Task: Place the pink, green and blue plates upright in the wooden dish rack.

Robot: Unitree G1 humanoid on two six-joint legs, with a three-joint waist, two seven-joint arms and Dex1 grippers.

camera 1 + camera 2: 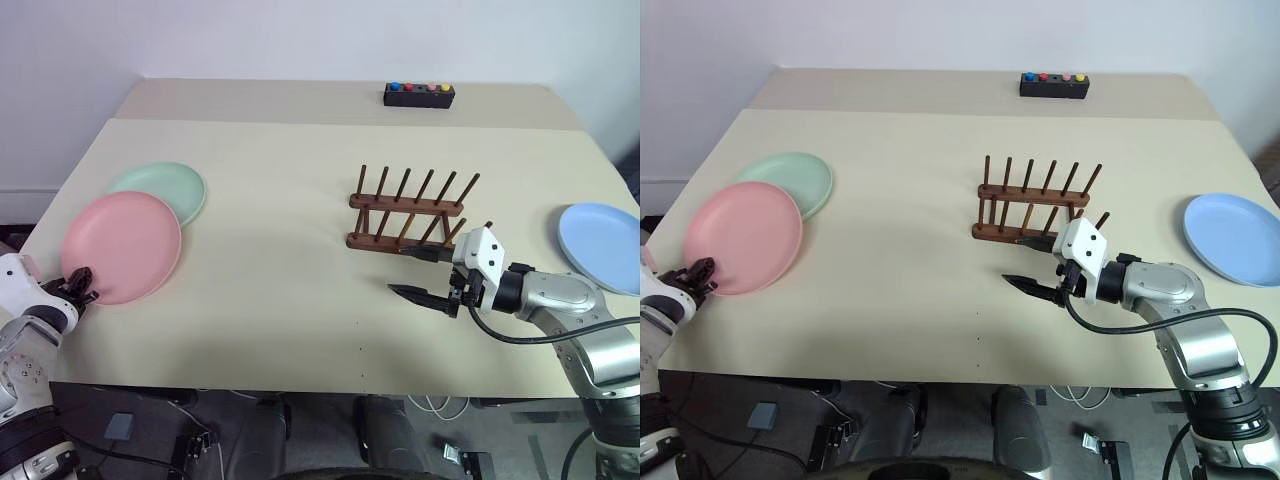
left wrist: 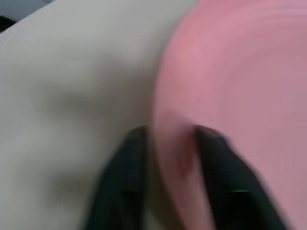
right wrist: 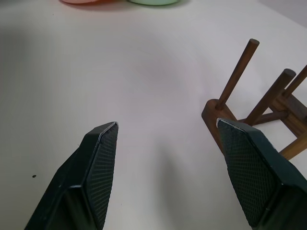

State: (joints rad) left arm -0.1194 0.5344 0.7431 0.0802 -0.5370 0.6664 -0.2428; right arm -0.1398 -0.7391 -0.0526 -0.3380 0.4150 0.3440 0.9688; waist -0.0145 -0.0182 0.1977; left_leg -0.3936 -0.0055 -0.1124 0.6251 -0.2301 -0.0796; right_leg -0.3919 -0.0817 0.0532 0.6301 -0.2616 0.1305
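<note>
Pink plate [image 1: 122, 246]: flat at the worktop's [image 1: 300, 300] left front, lapping the green plate [image 1: 160, 187]; looks stiff, light and matte, best taken by its thin near rim, where the left gripper [image 1: 78, 287] is closing its jaws on it. Blue plate [image 1: 600, 245]: far right. Wooden dish rack [image 1: 408, 212]: centre, empty; right gripper [image 1: 424, 274] just before it, jaws apart on nothing.

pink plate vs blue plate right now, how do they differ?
The pink plate lies at the table's left edge, the blue plate at its right edge. The pink plate overlaps the green plate; the blue plate lies alone. The left claw is closing on the pink plate's near rim; the blue plate is untouched, with the open right claw near the rack. Both are round, plain, and not yet racked.
</note>
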